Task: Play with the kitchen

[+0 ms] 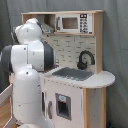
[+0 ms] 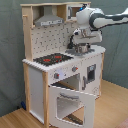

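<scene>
The kitchen [image 2: 60, 70] is a tall white and wood toy that stands on a wood floor [image 2: 112, 107] in front of a grey curtain [image 2: 10, 60]. In the second exterior view the oven door [image 2: 70, 102] hangs open at the front, low down. Above it is the red and black hob [image 2: 51, 59], and a grey hood [image 2: 48, 20] sits up high over it. The dotted wall [image 2: 55, 37] is behind the hob. The white robot arm [image 2: 102, 17] comes in from the second exterior view's right and bends down over the sink side of the counter. Its gripper [image 2: 80, 49] hangs low there, just above the sink, near the black faucet [image 2: 76, 36]. Its fingers are set to close, but I cannot tell if they hold anything. In the first exterior view the big white arm [image 1: 27, 70] fills the first exterior view's left and hides that part of the toy. There you can see the steel sink [image 1: 73, 73], the black faucet [image 1: 85, 59] behind it, and a toy microwave [image 1: 74, 23] on the top shelf
</scene>
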Motion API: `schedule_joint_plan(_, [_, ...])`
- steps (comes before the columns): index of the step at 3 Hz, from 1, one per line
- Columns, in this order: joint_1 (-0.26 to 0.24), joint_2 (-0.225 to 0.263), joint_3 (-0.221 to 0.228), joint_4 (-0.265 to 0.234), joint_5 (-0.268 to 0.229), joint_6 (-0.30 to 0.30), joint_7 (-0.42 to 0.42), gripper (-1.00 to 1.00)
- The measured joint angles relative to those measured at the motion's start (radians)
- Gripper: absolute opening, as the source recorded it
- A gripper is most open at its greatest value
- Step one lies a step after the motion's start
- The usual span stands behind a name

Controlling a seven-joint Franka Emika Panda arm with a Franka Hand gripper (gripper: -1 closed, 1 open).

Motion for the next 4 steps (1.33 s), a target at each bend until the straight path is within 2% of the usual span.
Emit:
schedule_joint_plan(1, [-0.001,0.076,-0.001,-0.040,-0.059,0.024,0.023,-1.00])
schedule_joint_plan(2, [-0.004,0.087,-0.063,-0.044,-0.112,0.082,0.029,-1.00])
schedule_joint_plan(3, [-0.004,0.045,-0.134,-0.069,-0.112,0.149,0.027,-1.00])
schedule_joint_plan(4, [-0.006,0.029,-0.221,-0.114,-0.112,0.168,0.034,-1.00])
